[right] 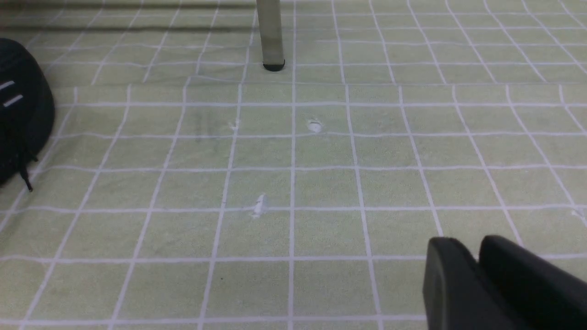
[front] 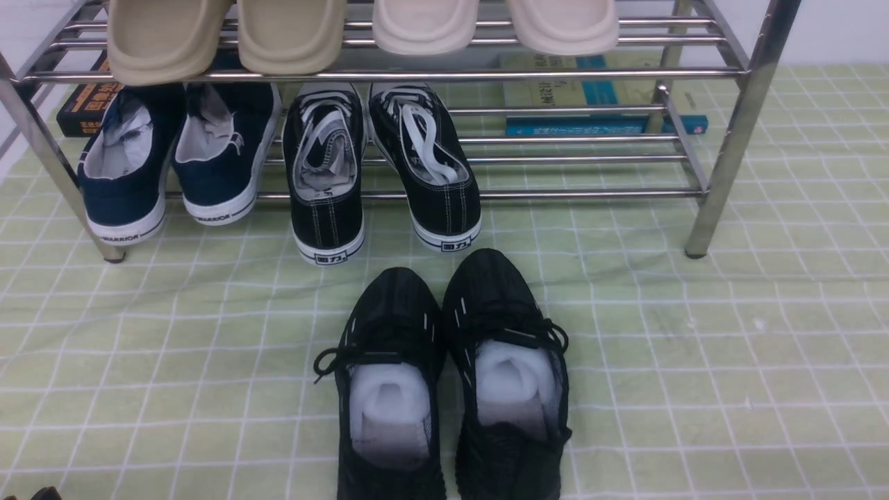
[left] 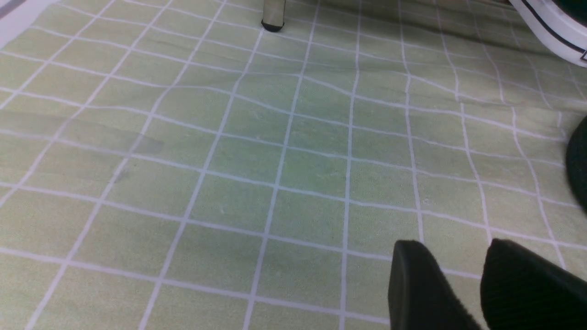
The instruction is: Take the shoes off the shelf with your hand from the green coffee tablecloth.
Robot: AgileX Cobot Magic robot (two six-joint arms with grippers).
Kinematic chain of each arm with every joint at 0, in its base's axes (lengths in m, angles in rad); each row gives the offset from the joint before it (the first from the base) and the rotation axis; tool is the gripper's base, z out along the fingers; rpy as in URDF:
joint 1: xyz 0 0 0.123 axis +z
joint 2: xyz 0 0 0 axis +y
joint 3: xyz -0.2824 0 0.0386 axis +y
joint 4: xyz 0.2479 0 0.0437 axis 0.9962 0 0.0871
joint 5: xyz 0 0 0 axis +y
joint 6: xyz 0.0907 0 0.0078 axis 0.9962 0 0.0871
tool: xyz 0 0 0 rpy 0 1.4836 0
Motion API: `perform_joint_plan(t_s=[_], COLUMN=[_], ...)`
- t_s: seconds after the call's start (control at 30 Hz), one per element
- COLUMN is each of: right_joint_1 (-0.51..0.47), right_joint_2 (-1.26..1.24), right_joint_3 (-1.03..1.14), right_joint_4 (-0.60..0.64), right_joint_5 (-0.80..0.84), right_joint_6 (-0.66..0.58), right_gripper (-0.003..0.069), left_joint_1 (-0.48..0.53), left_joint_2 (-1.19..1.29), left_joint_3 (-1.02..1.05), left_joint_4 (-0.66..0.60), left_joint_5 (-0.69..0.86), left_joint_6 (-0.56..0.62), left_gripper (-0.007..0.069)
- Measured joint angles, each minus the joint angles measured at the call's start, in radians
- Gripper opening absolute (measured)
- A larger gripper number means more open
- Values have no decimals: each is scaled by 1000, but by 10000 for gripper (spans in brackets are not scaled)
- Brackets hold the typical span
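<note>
Take the shelf (front: 729, 132) as your landmark, standing on the green coffee tablecloth (front: 729, 361). At the left end of its lower tier you see a pair of navy sneakers (front: 177, 160), heels toward you and hanging over the front rail; a dark book (front: 83, 104) lies on the cloth behind them. Beside them, toward the shelf's middle, sit the black canvas sneakers (front: 382, 167) with white soles, heels also past the rail. On the upper tier, tan slippers (front: 226, 35) lie at the left and paler slippers (front: 496, 24) right of them. Behind the shelf's right half you see books (front: 590, 97) lying flat. The shoes (front: 451, 375) are off the shelf, on the cloth in front of its middle, side by side, toes toward the shelf, white stuffing showing. In the left wrist view, the left gripper (left: 463, 266) hovers over bare cloth with a clear gap between its fingertips, holding nothing. In the right wrist view, the right gripper (right: 477, 261) shows only a thin slit between its fingertips, nearly closed, with nothing in its grasp, and a shelf leg (right: 271, 36) stands well beyond it.
</note>
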Motion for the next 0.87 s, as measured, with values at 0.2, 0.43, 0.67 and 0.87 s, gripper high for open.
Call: perform_joint_plan(t_s=[0.2,0.43,0.67,0.87], right_joint_1=[0,0,0,0], right_joint_2=[0,0,0,0], right_joint_3=[0,0,0,0], right_joint_4=[0,0,0,-1], right_joint_5=[0,0,0,0], right_joint_6=[0,0,0,0], right_gripper=[123,132,137,145], left_joint_1=[0,0,0,0], left_joint_2=[0,0,0,0], left_joint_3=[0,0,0,0], left_joint_4=[0,0,0,0], left_joint_5=[0,0,0,0], left_joint_6=[0,0,0,0], left_gripper=[242,242,242,242])
